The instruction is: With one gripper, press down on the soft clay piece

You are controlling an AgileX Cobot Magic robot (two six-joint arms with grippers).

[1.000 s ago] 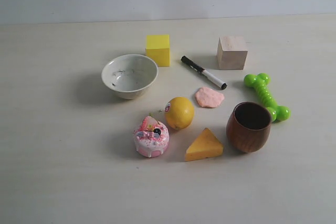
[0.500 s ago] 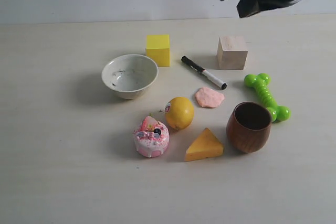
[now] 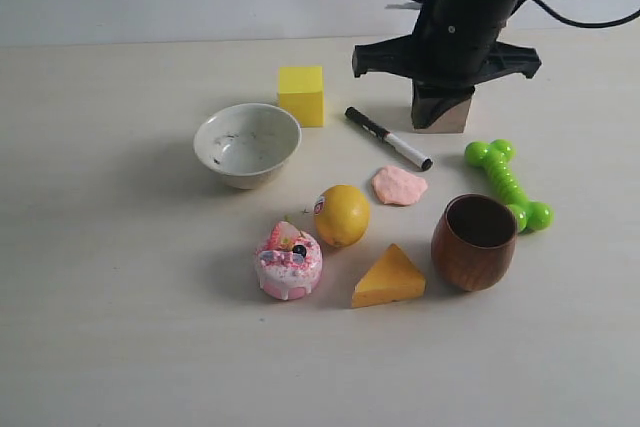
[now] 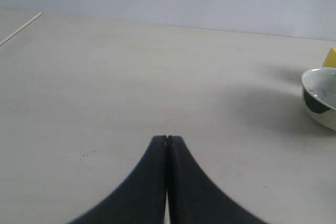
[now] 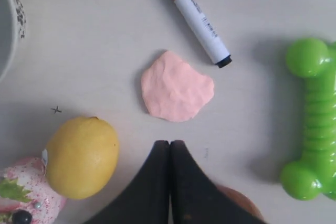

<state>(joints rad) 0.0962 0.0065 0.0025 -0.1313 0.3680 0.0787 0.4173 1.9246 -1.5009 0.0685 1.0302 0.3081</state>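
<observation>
The soft clay piece is a thin pale pink lump lying flat between the lemon and the wooden cup. My right gripper hangs above the table behind it, in front of the wooden cube, its black crossbar level. In the right wrist view the clay lies just ahead of the shut gripper, apart from it, with nothing between the fingers. My left gripper is shut over bare table and does not show in the exterior view.
Around the clay lie a black-and-white marker, a green toy bone, a cheese wedge and a pink frosted toy cake. A white bowl and a yellow cube stand to the left.
The right arm came into the exterior view from the top right and dropped lower, now standing in front of the wooden cube. The objects on the table have not moved.
</observation>
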